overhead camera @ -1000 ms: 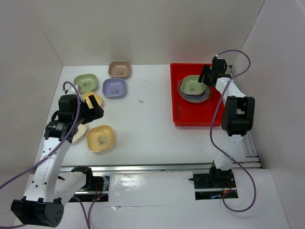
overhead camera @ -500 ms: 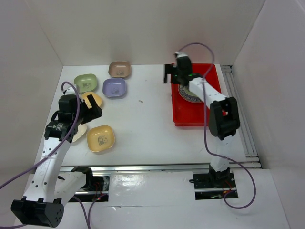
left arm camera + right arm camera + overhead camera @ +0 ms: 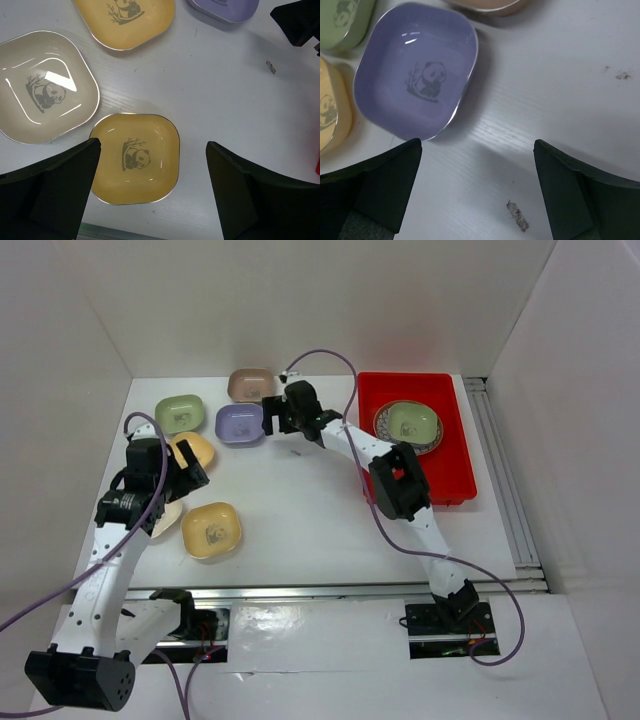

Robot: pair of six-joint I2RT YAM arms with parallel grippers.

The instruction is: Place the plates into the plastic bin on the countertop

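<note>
The red plastic bin (image 3: 448, 478) sits at the right of the countertop. In it, a green dish (image 3: 411, 421) rests on the round pattern-rimmed plate (image 3: 384, 433). My right gripper (image 3: 272, 417) is open and empty, low over the table just right of the lilac dish (image 3: 238, 424), which also shows in the right wrist view (image 3: 417, 92). My left gripper (image 3: 192, 472) is open and empty above a yellow dish (image 3: 136, 159), with the cream dish (image 3: 45, 95) beside it. A green dish (image 3: 180, 412), a tan-pink dish (image 3: 250, 385) and a second yellow dish (image 3: 200, 447) lie at the back left.
White walls bound the table on three sides. A small dark smudge (image 3: 517, 216) marks the table under my right gripper. The right arm stretches across the table's middle from its base (image 3: 447, 612). A metal rail (image 3: 500, 480) runs along the bin's right side.
My right gripper let go of the green dish on the round plate in the bin, then swung left across the table to the lilac dish. The left arm barely moved.
</note>
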